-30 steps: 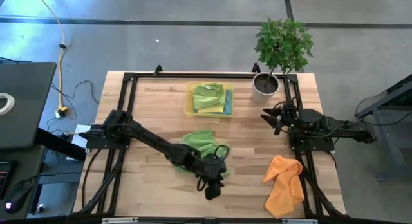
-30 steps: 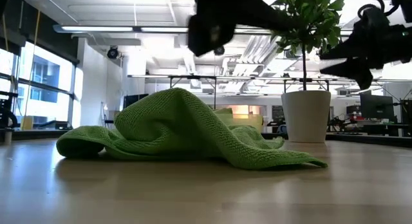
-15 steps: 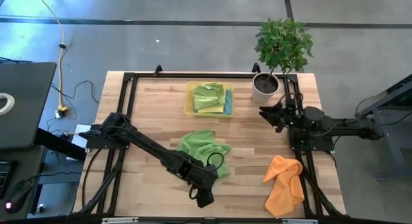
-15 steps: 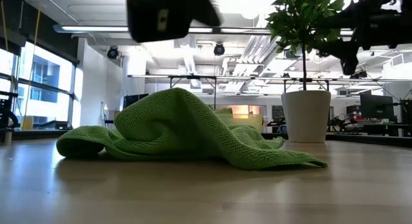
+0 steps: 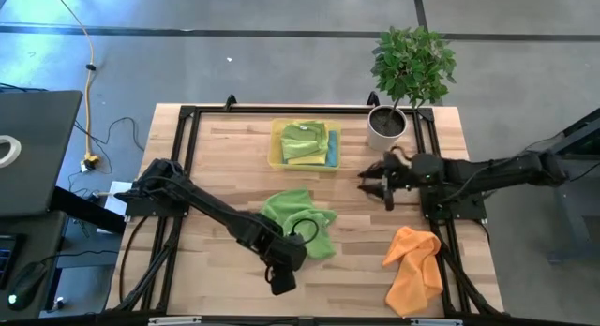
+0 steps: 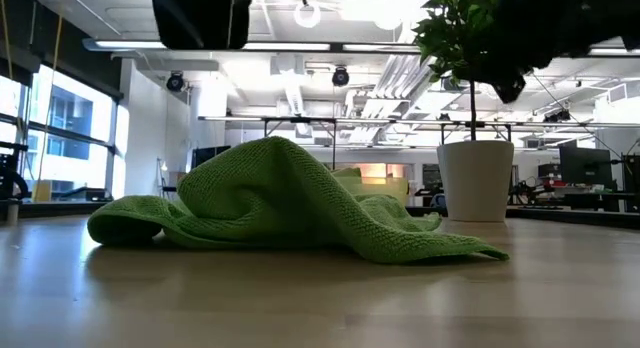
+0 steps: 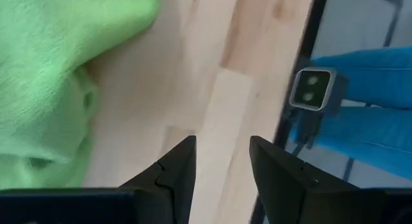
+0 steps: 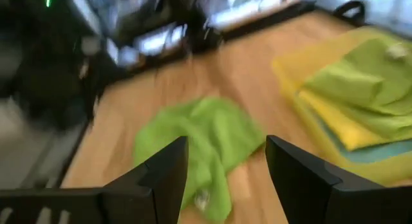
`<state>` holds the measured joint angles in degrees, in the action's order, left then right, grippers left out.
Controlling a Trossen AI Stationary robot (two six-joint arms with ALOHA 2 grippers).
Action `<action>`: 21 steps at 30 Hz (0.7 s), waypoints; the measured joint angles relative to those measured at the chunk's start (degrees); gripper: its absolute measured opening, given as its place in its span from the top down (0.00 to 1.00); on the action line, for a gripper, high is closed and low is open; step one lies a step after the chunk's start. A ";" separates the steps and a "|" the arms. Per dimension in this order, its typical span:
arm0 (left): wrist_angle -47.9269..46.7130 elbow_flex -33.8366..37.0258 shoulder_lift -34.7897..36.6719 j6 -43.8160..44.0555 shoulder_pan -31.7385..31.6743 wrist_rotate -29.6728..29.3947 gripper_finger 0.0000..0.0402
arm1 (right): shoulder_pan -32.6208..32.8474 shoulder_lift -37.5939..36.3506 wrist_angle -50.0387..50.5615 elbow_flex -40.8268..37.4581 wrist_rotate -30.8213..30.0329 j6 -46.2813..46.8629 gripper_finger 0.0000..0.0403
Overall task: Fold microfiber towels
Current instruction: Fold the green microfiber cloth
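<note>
Since a second ago: left gripper has slid back along the front of the table toward the left, clear of the crumpled green towel; right gripper has reached in from the right side toward the middle.
Left gripper: fingers apart with bare wood between them, holding nothing; it hangs over the front part of the table, just in front and to the left of the crumpled green towel.
Right gripper: fingers half open, empty; it points across the table at the crumpled green towel, beside the yellow tray.
Crumpled green towel: lies loose in a heap at mid-table, unfolded, touched by neither gripper.
Folded towels: a green one on top, a yellow one and a blue one showing at the edges, stacked in the yellow tray at the back.
Orange towel: bunched at the front right corner, near the table edge.
In the way: potted plant at the back right corner, just behind the right arm; black frame rails along both sides.
Writing: none readable.
Open room: bare wood to the left and between the tray and the crumpled green towel.
</note>
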<state>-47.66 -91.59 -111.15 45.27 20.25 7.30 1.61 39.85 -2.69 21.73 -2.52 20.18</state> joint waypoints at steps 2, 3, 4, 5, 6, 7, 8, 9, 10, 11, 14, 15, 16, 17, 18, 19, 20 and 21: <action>-3.24 0.22 0.60 -0.43 -0.02 0.40 0.66 | 2.15 3.47 5.57 4.27 1.54 -2.25 0.51; -3.65 0.22 0.83 -0.41 -0.02 0.75 0.66 | 3.16 4.76 8.70 6.20 2.99 -2.69 0.51; -3.75 0.03 0.94 -0.43 0.00 0.91 0.66 | 4.21 6.32 10.93 8.18 4.91 -2.88 0.51; -4.66 0.00 1.04 -0.46 0.02 1.02 0.66 | 5.31 7.75 12.58 9.87 7.27 -2.91 0.51; -6.15 0.16 1.37 -0.47 0.07 1.17 0.66 | 6.35 8.87 14.22 11.24 9.79 -2.81 0.51; -7.17 0.22 1.59 -0.45 0.20 1.21 0.66 | 7.46 9.88 15.02 12.27 12.13 -2.71 0.51; -7.03 0.13 1.74 -0.47 0.22 1.21 0.66 | 8.86 11.29 14.92 13.22 14.26 -2.71 0.51; -7.19 0.04 1.83 -0.47 0.22 1.23 0.66 | 10.13 12.44 14.53 13.94 15.41 -2.73 0.51; -8.02 0.05 1.86 -0.46 0.22 1.27 0.66 | 11.39 13.39 14.50 14.24 15.70 -3.12 0.51; -8.67 0.09 1.87 -0.46 0.22 1.28 0.66 | 12.64 14.65 14.37 14.34 15.75 -3.85 0.51; -9.78 0.13 2.57 -0.45 0.46 1.28 0.66 | 15.63 18.92 13.95 14.39 12.17 -6.17 0.51; -10.41 0.05 2.66 -0.43 0.51 1.30 0.66 | 16.38 20.51 13.72 14.39 10.62 -6.40 0.51; -11.52 0.04 2.67 -0.21 0.65 1.36 0.66 | 16.97 22.23 13.36 14.39 9.36 -6.55 0.51; -13.50 0.12 2.67 0.24 0.81 1.29 0.66 | 17.38 24.11 12.77 14.39 8.62 -6.54 0.51; -15.32 0.15 2.68 0.66 0.98 1.13 0.66 | 17.81 25.81 11.96 14.39 8.56 -6.47 0.51; -16.91 0.15 2.78 0.88 1.14 1.01 0.66 | 18.16 27.52 10.29 14.39 8.59 -6.34 0.51; -19.14 0.11 2.84 0.91 1.30 0.84 0.66 | 18.49 29.39 7.97 14.39 8.73 -6.51 0.51; -21.79 0.11 2.84 0.91 1.52 0.84 0.66 | 18.87 31.12 5.73 14.39 9.05 -7.06 0.51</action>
<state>-69.45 -91.48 -108.31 46.17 21.77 8.14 20.48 70.97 3.04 36.12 6.53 13.12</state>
